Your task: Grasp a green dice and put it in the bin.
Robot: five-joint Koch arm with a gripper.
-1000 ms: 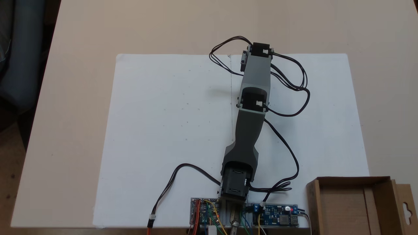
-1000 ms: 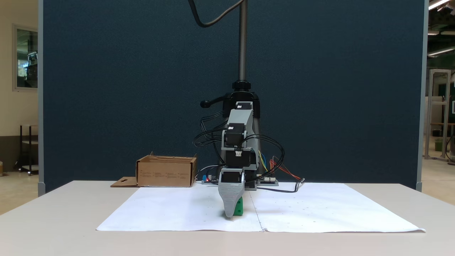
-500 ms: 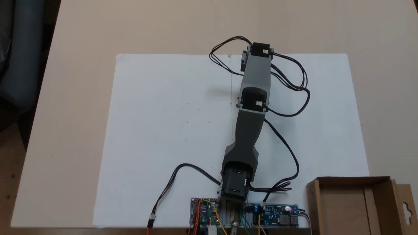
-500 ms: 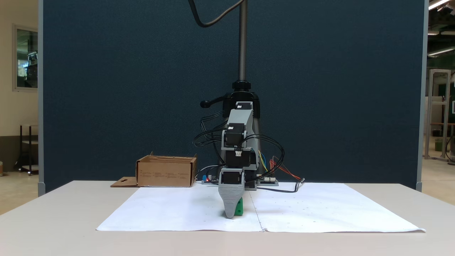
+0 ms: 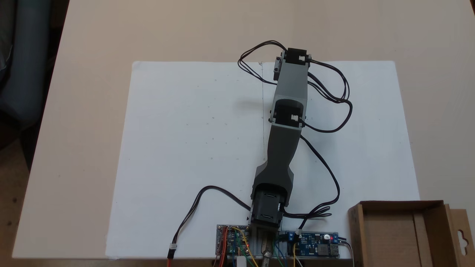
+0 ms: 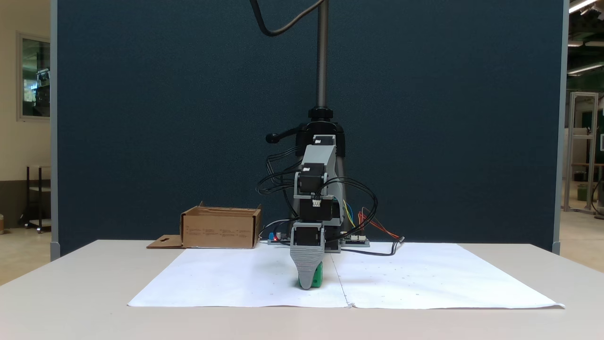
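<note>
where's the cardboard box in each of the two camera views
Top-down fixed view: the shallow brown corrugated cardboard box sits in the bottom right corner, beside the blue circuit board.
Front fixed view: the same box stands left of centre, at the table's far edge.
Shared landmark: the white paper sheet under the arm.

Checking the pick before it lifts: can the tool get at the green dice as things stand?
Probably yes. The tool is down at the paper, right at the green dice, nothing between them. It seems to have closed on the dice.
</note>
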